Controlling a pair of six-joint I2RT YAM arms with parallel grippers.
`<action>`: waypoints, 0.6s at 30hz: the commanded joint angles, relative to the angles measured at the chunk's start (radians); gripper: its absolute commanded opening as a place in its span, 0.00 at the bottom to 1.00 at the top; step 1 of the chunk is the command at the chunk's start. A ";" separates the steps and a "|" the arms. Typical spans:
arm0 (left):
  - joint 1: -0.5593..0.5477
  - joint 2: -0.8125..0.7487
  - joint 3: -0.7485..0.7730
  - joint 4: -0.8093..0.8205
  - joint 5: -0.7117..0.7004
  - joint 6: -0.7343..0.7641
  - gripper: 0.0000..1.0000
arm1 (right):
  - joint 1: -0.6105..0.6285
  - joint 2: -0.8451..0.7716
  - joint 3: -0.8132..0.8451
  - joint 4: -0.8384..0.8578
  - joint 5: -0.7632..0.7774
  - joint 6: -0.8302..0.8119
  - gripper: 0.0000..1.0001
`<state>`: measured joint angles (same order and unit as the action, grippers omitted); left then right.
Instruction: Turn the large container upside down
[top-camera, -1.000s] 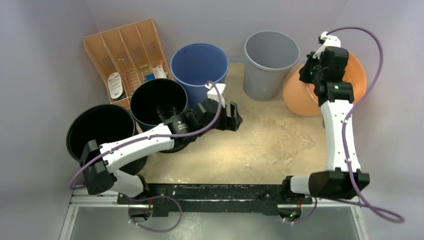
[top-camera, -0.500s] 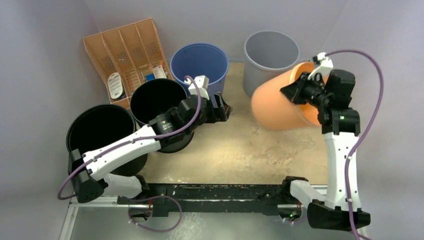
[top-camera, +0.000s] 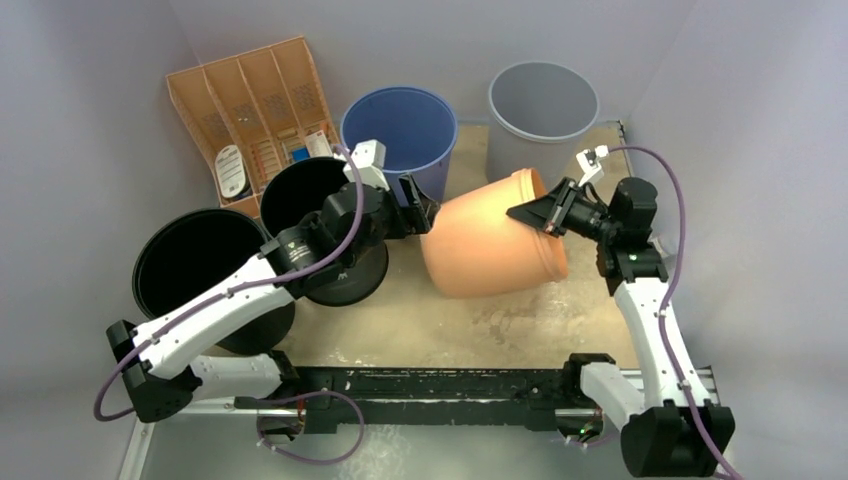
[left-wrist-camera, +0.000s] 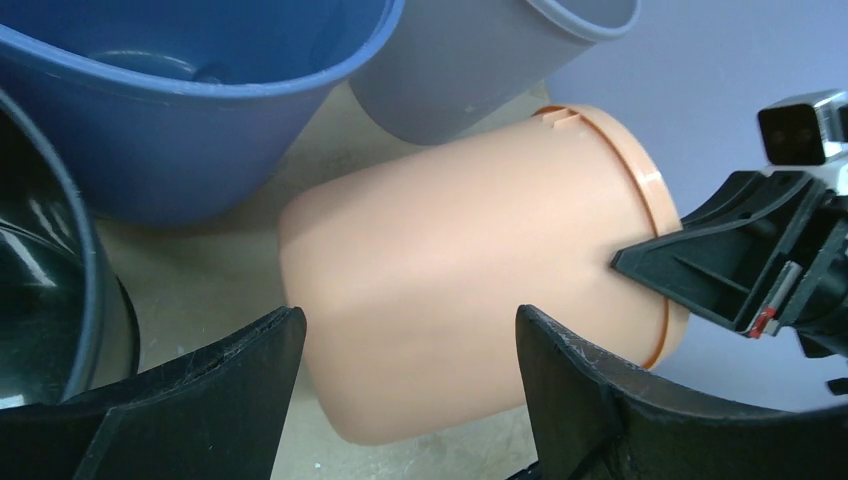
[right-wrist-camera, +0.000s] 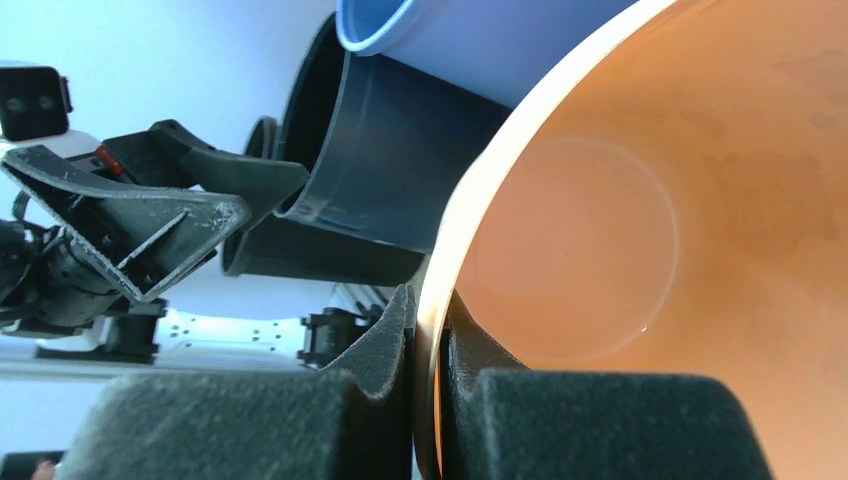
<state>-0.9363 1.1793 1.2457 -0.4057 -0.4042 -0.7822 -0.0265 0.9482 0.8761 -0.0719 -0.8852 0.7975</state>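
Observation:
The large orange container (top-camera: 490, 245) lies tilted on its side over the middle of the table, base toward the left, open mouth toward the right. My right gripper (top-camera: 537, 214) is shut on its rim, one finger inside and one outside; the right wrist view shows the rim pinched (right-wrist-camera: 428, 310) and the inside of the container (right-wrist-camera: 650, 230). My left gripper (top-camera: 420, 212) is open and empty just left of the container's base. In the left wrist view the container (left-wrist-camera: 460, 260) fills the space ahead of the open gripper (left-wrist-camera: 410, 340), apart from both fingers.
A blue bucket (top-camera: 398, 125) and a grey bucket (top-camera: 542, 100) stand at the back. Two black buckets (top-camera: 318, 205) (top-camera: 200, 255) stand at the left under my left arm. An orange divided organizer (top-camera: 250, 110) sits at the back left.
My right arm has swung the orange container from the back right to the middle, tipping it onto its side. My left gripper has drawn back to the left, toward the blue bucket.

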 joint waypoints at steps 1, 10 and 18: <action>0.007 -0.055 0.056 -0.023 -0.062 0.030 0.77 | 0.065 -0.006 -0.065 0.389 -0.052 0.214 0.00; 0.008 -0.106 0.014 -0.061 -0.108 -0.018 0.76 | 0.086 0.024 -0.287 0.790 -0.060 0.462 0.00; 0.009 -0.035 0.040 -0.052 -0.019 0.018 0.76 | 0.040 0.036 -0.428 0.888 -0.069 0.548 0.00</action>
<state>-0.9314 1.1072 1.2613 -0.4786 -0.4656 -0.7837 0.0483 1.0031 0.4595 0.7300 -0.9142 1.3079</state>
